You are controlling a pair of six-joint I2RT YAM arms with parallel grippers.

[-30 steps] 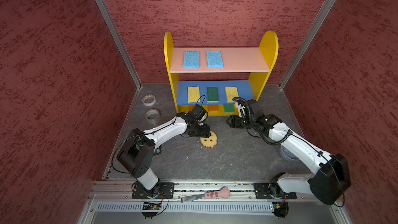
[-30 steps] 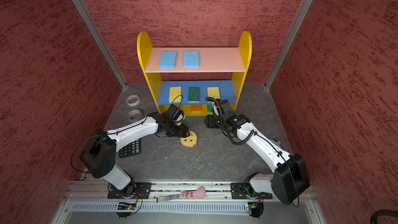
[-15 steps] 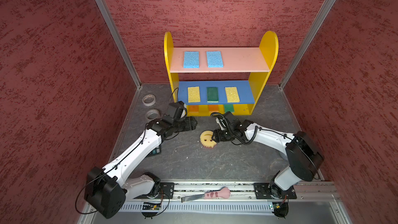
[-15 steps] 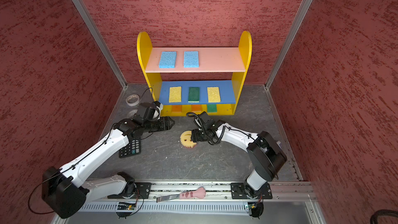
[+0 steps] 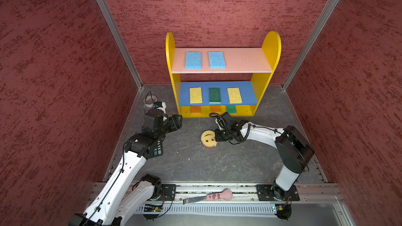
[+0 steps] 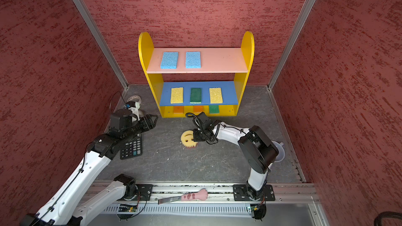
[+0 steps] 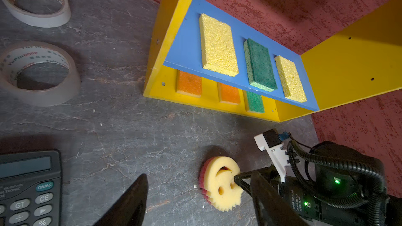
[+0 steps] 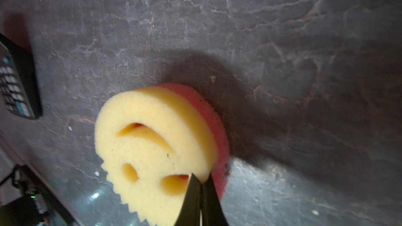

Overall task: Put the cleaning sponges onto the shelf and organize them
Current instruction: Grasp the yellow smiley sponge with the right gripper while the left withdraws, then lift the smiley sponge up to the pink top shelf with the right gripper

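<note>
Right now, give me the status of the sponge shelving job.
Done: eight flat sponges lie on the shelf, two on the pink board, three on the blue board, three on the base. In hand: the right end effector is shut on the rim of the smiley sponge. The left end effector is open and empty. Left: shelve that smiley sponge.
</note>
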